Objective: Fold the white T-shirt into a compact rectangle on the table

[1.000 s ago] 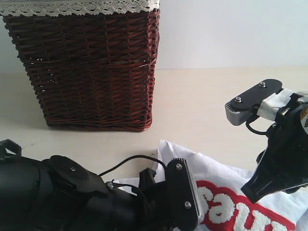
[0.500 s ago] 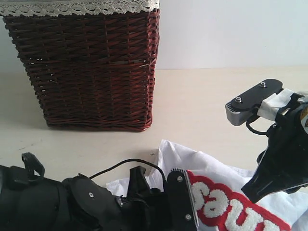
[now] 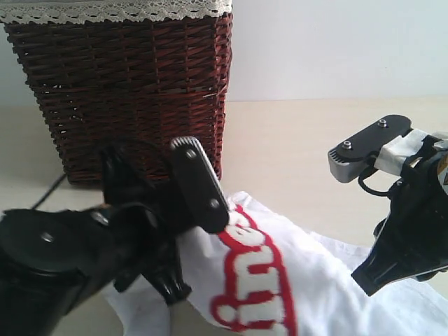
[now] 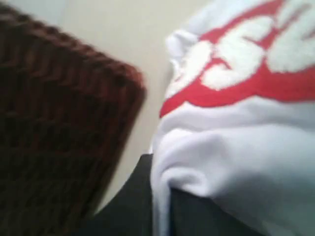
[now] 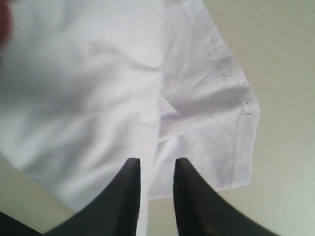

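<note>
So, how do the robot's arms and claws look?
Left arm: black rounded housings, a flat black plate with silver screws. Right arm: black, a grey bracket with two screws, white tape, a black cable loop. Right claw: two black tapered fingers.

White T-shirt (image 3: 329,294) is soft wrinkly cloth with fuzzy lettering (image 3: 255,273), basket (image 3: 133,91) is rough woven wicker with lace trim (image 3: 119,10), tabletop (image 3: 294,147) smooth and matt.

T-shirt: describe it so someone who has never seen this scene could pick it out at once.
Find the dark wicker basket at the back of the beige table. The T-shirt is the soft white cloth in front of it, toward the right. Fuzzy white lettering outlined in red sets it apart from the basket's white lace trim.
</note>
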Robot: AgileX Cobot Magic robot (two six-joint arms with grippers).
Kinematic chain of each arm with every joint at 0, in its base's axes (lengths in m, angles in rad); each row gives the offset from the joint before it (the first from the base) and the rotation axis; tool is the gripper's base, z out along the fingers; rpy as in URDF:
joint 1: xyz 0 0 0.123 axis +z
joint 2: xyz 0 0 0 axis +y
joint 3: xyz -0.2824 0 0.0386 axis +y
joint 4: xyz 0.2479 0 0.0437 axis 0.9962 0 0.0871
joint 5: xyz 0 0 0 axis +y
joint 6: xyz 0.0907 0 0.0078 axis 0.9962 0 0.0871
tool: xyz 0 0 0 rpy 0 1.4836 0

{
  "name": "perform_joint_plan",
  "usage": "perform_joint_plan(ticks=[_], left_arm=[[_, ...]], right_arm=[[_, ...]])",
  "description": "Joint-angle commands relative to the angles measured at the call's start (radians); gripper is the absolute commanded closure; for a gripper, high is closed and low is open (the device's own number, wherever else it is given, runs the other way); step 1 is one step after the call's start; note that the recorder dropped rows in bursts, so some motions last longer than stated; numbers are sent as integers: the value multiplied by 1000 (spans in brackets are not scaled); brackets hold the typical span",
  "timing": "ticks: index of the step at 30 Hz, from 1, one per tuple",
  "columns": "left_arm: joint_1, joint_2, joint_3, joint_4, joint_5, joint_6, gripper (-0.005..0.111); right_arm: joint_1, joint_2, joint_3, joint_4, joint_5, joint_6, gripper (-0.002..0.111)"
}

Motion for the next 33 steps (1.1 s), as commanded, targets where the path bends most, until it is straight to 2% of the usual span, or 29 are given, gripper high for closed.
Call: perform_joint_plan(ticks=[1,3,5,8,9,11,13,15,18,22,25,27,31,33], left_arm=[[31,-142,5,-16,-102,3,107],[51,-174,5,-16,-87,3,107],[83,-192,5,-16,-129,-4,101],[166,-201,5,-16,-219,-50,77],[196,-201,5,-16,-242,-67,62],[245,-201,10,-16,-285,-113,46],[279,-201,16,-16,-333,-170,38],[292,-201,28,-16,-412,-235,38],[275,-203,43,-16,-472,-299,38],[190,-234,76,-16,-452,-341,38],[111,-279,94,-16,-370,-349,38],[71,-319,105,-16,-268,-360,38],[54,-397,141,-16,-25,-388,38],[54,-432,159,-16,26,-401,38]], right_arm=[[1,-5,3,-11,-1,1,84],[1,-5,3,-11,-1,1,84],[1,-5,3,-11,-1,1,84],[1,-5,3,-11,-7,1,84],[1,-5,3,-11,-9,1,84],[1,-5,3,-11,-13,1,84],[1,-5,3,-13,-13,1,84],[1,-5,3,-11,-15,1,84],[1,-5,3,-11,-21,1,84],[1,-5,3,3,-55,29,84],[1,4,3,18,-85,26,84],[1,23,3,21,-107,26,86],[1,99,3,81,-126,-27,92],[1,149,3,145,-126,-92,95]])
